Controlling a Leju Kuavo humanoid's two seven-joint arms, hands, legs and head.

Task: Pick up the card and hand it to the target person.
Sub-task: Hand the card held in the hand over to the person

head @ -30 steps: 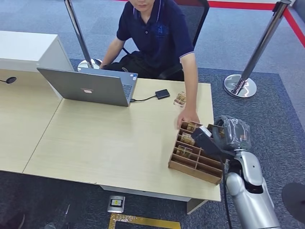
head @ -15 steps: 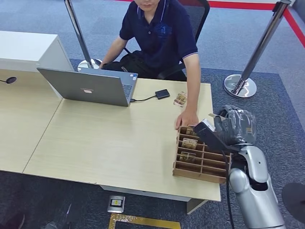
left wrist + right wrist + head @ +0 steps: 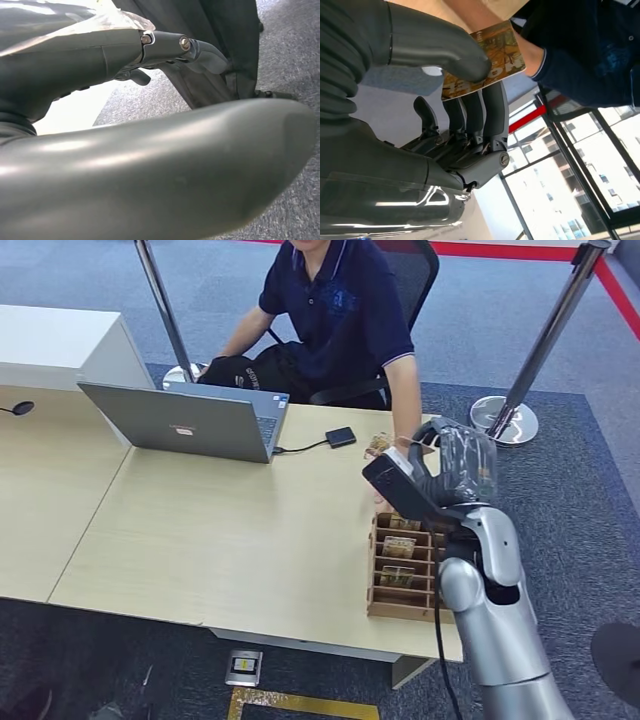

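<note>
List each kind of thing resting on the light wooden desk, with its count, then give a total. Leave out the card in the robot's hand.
Open grey laptop: 1
Small flat black box on a cable: 1
Brown wooden compartment tray: 1
Loose patterned card pile near the desk's far edge: 1
Total: 4

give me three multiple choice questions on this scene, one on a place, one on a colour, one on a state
1. Where does the brown wooden slotted card box stand?
A. on the carpet
B. at the light wooden desk's right front corner
C. on the laptop

2. What colour is the seated person's polo shirt?
A. navy blue
B. red
C. white

3. What is the right robot hand doing?
A. hanging open
B. pressing the laptop
C. pinching the yellow-brown printed card

Answers: B, the head view shows it there; A, the shirt is dark blue; C, the right wrist view shows thumb and fingers clamping the card.
</note>
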